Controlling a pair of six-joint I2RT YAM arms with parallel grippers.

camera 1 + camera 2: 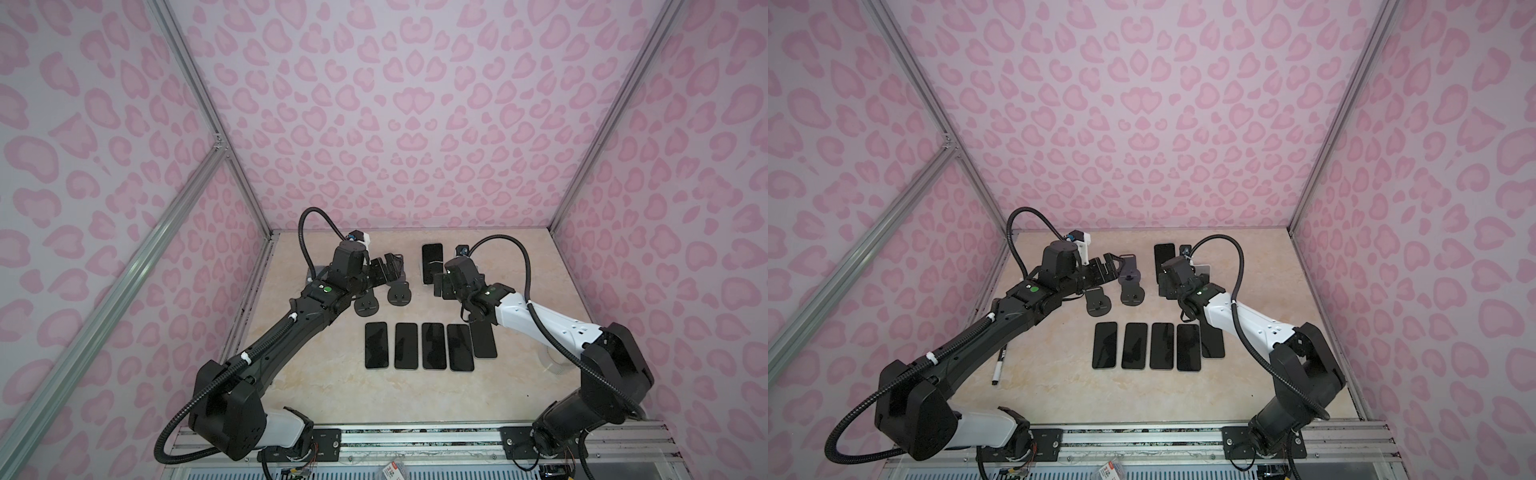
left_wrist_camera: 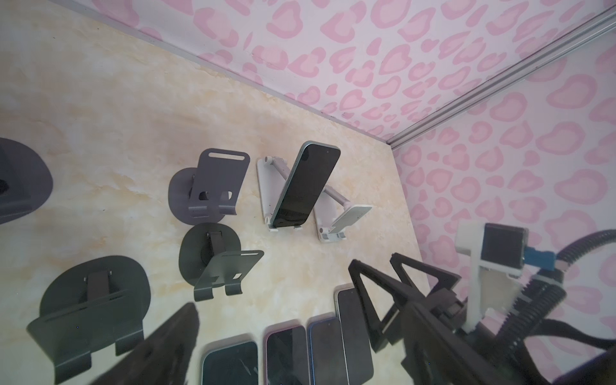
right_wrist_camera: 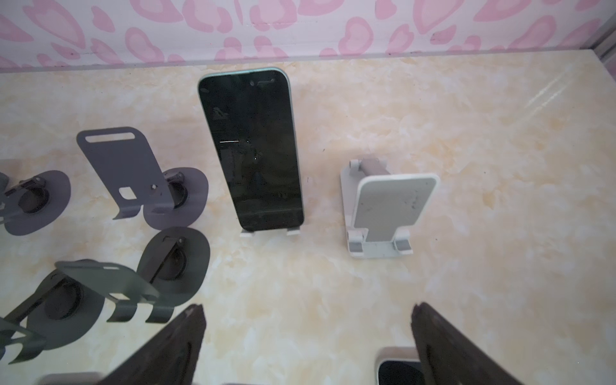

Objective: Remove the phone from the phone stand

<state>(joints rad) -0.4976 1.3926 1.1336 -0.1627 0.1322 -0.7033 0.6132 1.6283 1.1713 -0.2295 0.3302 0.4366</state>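
The phone [image 3: 251, 150] looks rigid, smooth and glassy (probably slippery and fragile). Grip its long side edges above the stand [image 3: 247, 233]. The right gripper [image 3: 306, 313] and left gripper [image 1: 385, 269] are both wide and empty.

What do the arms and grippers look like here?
The left arm is black with one white link at the base; the right arm has a white forearm between black joints. A black ribbed hose runs along each, and a green dot sits near each wrist. The left gripper and right gripper are black with open triangular fingers.
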